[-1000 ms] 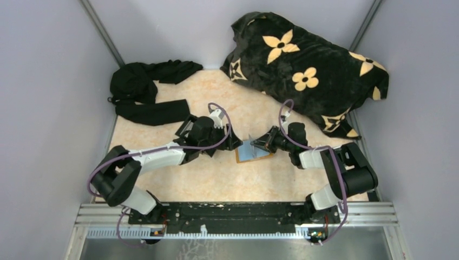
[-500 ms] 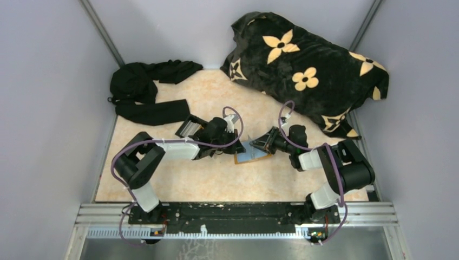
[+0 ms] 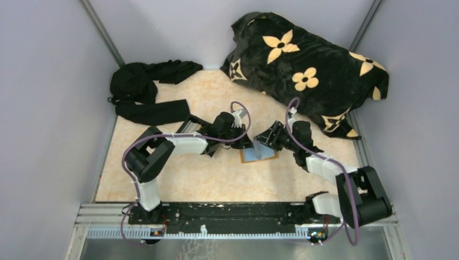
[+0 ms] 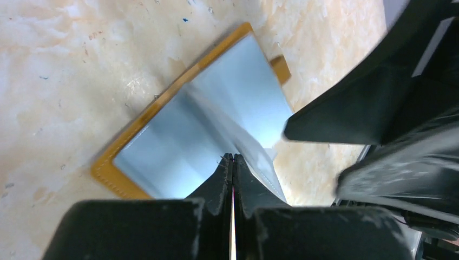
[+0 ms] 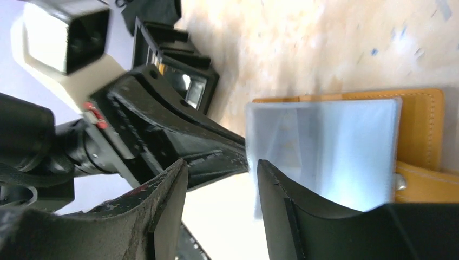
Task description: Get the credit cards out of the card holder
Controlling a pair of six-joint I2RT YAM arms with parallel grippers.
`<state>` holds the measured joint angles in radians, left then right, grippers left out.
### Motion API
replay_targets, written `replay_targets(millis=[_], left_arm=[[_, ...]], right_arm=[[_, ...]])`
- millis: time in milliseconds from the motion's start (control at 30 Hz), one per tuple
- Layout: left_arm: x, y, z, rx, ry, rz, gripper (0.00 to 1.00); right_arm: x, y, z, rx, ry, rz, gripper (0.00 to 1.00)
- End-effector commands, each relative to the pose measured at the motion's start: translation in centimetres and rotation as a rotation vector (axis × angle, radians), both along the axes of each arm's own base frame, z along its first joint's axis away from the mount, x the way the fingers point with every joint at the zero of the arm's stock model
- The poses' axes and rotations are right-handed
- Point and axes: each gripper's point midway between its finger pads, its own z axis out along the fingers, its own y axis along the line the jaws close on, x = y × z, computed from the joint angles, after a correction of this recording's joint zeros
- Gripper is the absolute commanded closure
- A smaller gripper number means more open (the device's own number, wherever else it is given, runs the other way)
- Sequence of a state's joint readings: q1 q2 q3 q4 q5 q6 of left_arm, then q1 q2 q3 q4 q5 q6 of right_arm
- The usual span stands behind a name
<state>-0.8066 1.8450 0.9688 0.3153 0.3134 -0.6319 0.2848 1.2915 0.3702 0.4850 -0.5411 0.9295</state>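
The orange card holder (image 3: 273, 157) lies open on the table between my two grippers, with light blue credit cards (image 3: 255, 154) on it. In the left wrist view one card (image 4: 260, 114) stands lifted off the stack (image 4: 162, 157) inside the holder (image 4: 111, 174). My left gripper (image 4: 233, 157) is shut, its tips pinched on that lifted card's edge. My right gripper (image 5: 222, 179) is open just beside the lifted card (image 5: 325, 146), holding nothing. The right gripper reaches that card's edge from the other side. The holder's orange flap (image 5: 419, 127) shows behind.
A black open-topped box (image 3: 187, 125) sits just behind the left arm. A black cloth (image 3: 143, 89) lies at the back left. A black flowered blanket (image 3: 308, 70) fills the back right. Grey walls close in both sides.
The left gripper has moved right to the holder and shut on the lifted card. The right gripper has let go and opened. The holder has slid slightly right.
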Motion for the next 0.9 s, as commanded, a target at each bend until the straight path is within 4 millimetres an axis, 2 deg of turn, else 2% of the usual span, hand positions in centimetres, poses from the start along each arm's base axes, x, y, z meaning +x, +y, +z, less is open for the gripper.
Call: replay_targets(millis=[0,233,367,400,433,467,533,567,600,700,867], left_arm=[[-0.1,-1.6,0.1,-0.027,0.007,-0.038,1.00],[-0.3,-1.6,-0.3,-0.010,0.014,-0.033,1.00],[-0.2,-0.1,1.1,0.011,-0.036,0.008,0.96],[-0.1,0.5,2.0,0.011,-0.064,0.022,0.90],[0.0,1.0,3.8,-0.005,-0.110,0.042,0.79],[0.1,1.5,4.6,-0.011,-0.143,0.060,0.65],[0.5,2.7,7.6,-0.043,-0.228,0.116,0.25],[0.6,3.4,9.8,-0.074,-0.277,0.142,0.08],[0.7,4.0,11.0,-0.087,-0.313,0.164,0.02],[0.9,5.6,14.0,-0.112,-0.398,0.223,0.01],[1.6,8.3,16.0,-0.035,-0.440,0.314,0.01]], right_arm=[[1.8,-3.0,0.9,-0.238,-0.088,-0.074,0.49],[0.9,-2.6,-1.7,-0.240,-0.043,-0.017,0.51],[1.0,-3.3,-1.2,-0.270,-0.071,-0.045,0.52],[1.1,-3.5,-0.9,-0.286,-0.083,-0.051,0.52],[1.3,-3.8,-0.6,-0.307,-0.097,-0.061,0.52],[1.5,-4.0,-0.2,-0.321,-0.109,-0.061,0.52],[1.9,-4.4,0.4,-0.350,-0.136,-0.074,0.50],[2.2,-4.6,0.6,-0.365,-0.148,-0.085,0.48],[2.5,-4.9,0.9,-0.380,-0.159,-0.094,0.46],[3.2,-5.3,1.7,-0.400,-0.179,-0.119,0.39],[4.2,-5.1,3.0,-0.393,-0.210,-0.138,0.37]])
